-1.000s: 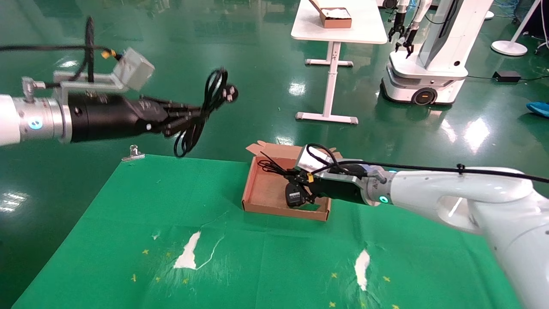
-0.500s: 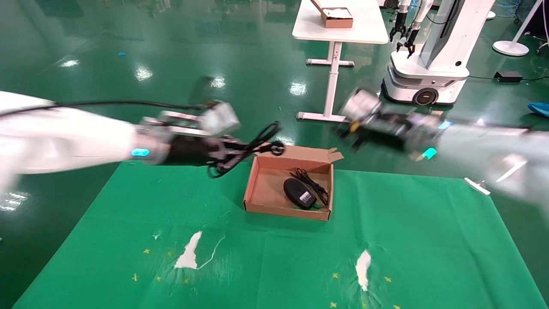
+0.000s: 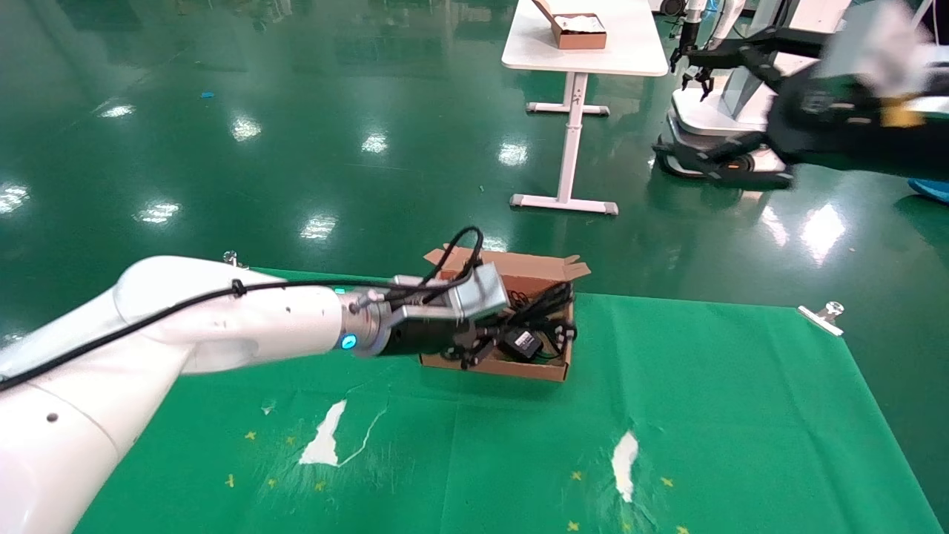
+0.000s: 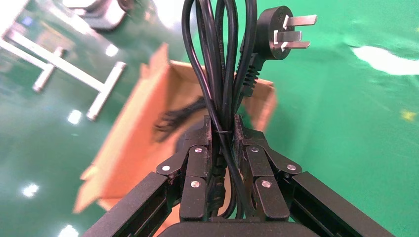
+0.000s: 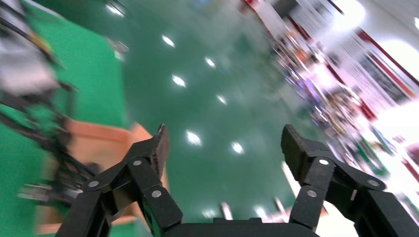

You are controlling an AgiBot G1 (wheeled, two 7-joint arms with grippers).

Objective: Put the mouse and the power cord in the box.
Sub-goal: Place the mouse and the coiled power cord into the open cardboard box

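Note:
The brown cardboard box (image 3: 535, 265) stands at the far middle of the green cloth. The black mouse lies inside it, its thin cable (image 4: 179, 116) bunched on the floor of the box (image 4: 141, 131). My left gripper (image 3: 482, 343) hangs low over the near left part of the box, shut on the power cord (image 3: 546, 305). The cord's loops and pronged plug (image 4: 282, 32) stick out past the left gripper (image 4: 223, 123), over the box's far side. My right gripper (image 3: 700, 104) is raised far up at the right, open and empty (image 5: 225, 140).
A white table (image 3: 593, 52) with a small reddish-brown box (image 3: 580, 31) stands behind on the green floor, and another robot (image 3: 734, 159) to its right. Metal clips (image 3: 233, 258) (image 3: 824, 311) pin the cloth's far corners. White torn patches (image 3: 325, 439) (image 3: 625, 454) mark the near cloth.
The right gripper let go of the mouse in the box and swung up and away to the right. The left arm swept right and down, carrying the power cord over the box.

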